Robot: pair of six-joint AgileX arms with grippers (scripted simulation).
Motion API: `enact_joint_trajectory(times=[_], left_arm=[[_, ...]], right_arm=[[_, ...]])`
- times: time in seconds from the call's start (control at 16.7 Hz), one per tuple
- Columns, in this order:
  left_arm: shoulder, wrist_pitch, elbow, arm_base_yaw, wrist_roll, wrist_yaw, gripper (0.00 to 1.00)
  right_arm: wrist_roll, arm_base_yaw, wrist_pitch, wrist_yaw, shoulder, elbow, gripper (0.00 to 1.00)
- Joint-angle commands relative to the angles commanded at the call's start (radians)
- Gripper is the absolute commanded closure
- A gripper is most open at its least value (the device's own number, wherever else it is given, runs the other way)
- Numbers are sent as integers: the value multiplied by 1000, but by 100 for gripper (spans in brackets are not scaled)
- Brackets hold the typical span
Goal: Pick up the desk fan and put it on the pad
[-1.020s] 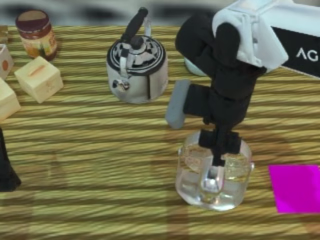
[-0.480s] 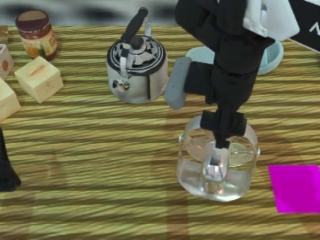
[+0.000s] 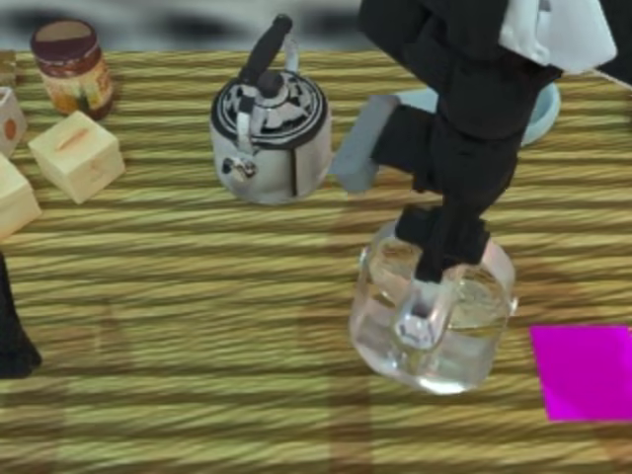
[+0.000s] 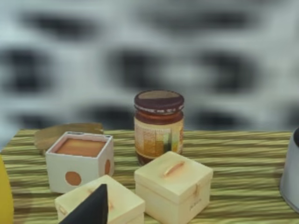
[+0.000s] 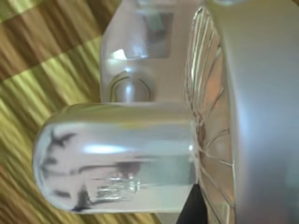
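The right gripper (image 3: 427,296) grips the desk fan (image 3: 464,341), hiding its upper ring, left of the edge-cropped pad (image 3: 585,371).

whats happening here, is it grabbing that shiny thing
Yes. The right gripper reaches down from above onto the desk fan, which sits near the middle of the table. The pad lies bare at the table's right edge, so the fan has not been placed yet. The left arm is parked at the left edge.
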Motion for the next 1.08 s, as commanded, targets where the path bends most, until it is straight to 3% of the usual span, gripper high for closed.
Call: enact_joint_trajectory(times=[0.3, 0.9, 1.08], left_arm=[[0, 0, 0, 0, 0, 0, 0], [0, 0, 0, 0, 0, 0, 0], [0, 0, 0, 0, 0, 0, 0]], right_arm=[[416, -53, 3, -2, -82, -43, 100], [1639, -227, -13, 12, -278, -265, 100], [1949, -281, -17, 18, -332, -344, 100]])
